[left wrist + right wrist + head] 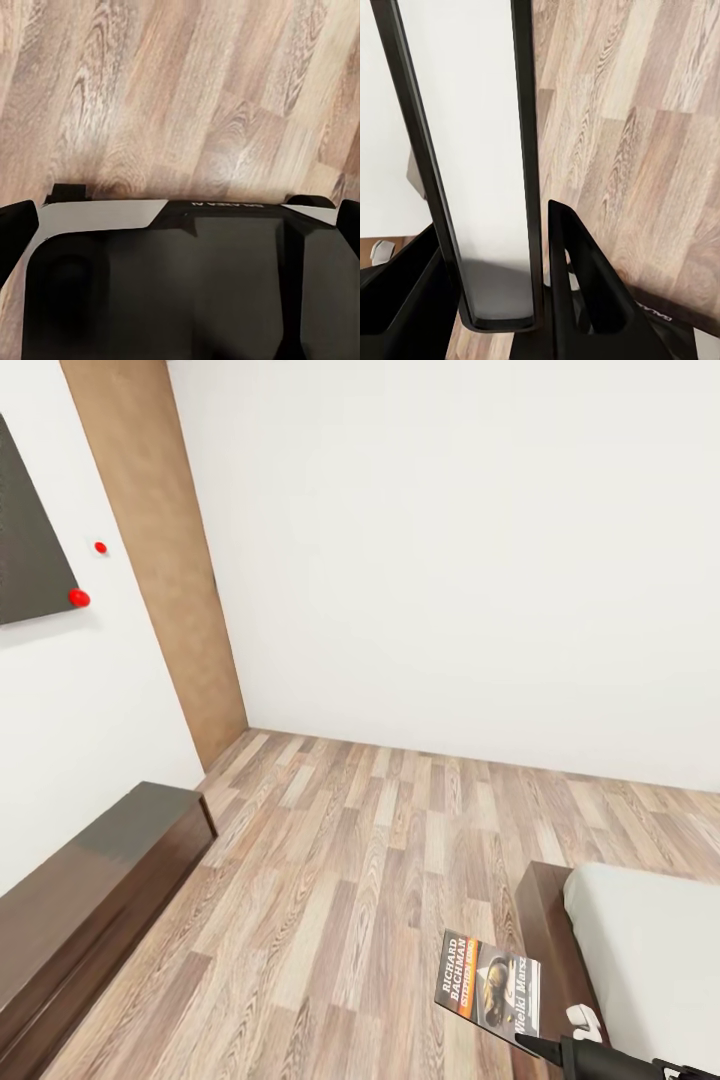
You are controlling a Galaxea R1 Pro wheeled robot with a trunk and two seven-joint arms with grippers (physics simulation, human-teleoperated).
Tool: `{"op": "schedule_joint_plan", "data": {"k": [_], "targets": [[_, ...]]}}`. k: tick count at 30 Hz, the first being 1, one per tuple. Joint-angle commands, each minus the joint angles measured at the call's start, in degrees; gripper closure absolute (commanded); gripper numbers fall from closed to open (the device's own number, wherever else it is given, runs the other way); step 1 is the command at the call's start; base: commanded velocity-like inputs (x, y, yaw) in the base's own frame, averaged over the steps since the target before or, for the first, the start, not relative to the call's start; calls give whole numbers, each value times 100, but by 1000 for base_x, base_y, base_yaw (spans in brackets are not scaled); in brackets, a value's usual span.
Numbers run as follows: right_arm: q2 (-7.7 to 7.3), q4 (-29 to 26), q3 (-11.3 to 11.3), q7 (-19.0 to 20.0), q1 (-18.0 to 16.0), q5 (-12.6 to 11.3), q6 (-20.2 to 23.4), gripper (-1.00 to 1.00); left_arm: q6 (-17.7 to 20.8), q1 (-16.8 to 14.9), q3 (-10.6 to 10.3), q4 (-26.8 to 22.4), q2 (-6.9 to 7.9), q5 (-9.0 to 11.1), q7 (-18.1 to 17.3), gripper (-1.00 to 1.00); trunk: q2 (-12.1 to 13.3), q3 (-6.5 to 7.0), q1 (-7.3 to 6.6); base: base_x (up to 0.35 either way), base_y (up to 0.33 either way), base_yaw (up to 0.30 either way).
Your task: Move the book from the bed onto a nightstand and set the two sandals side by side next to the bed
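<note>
The book (487, 988), a dark paperback with white "Richard Bachman" lettering and an orange band, hangs over the wood floor just off the bed's corner. My right gripper (530, 1044) is shut on its lower corner. In the right wrist view the book (472, 150) stands edge-on, white pages between dark covers, clamped between the two black fingers (585, 292) of the right gripper (493, 225). The bed's grey mattress (650, 960) and dark frame (545, 920) sit at the lower right. My left gripper (180, 214) hangs over bare floor, fingertips (11, 232) wide apart, open. The sandals and nightstand are out of view.
A long low dark bench (90, 900) runs along the left wall under a dark panel (30, 540). A brown door-like panel (165, 550) stands in the far corner. Wood-plank floor (350, 860) stretches between bench and bed up to the white wall.
</note>
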Motion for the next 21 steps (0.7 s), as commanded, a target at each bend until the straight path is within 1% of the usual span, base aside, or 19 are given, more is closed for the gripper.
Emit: {"op": "schedule_joint_plan", "data": {"k": [1, 21], "targets": [[0, 0, -8, 18, -3, -14, 60, 100, -12, -4, -13, 8, 1, 43, -27, -100, -5, 3, 1, 0, 0, 0], [0, 0, -8, 18, -3, -14, 60, 100, -12, -4, -13, 8, 1, 43, -27, -100, -5, 184, 1, 0, 0, 0]]}}
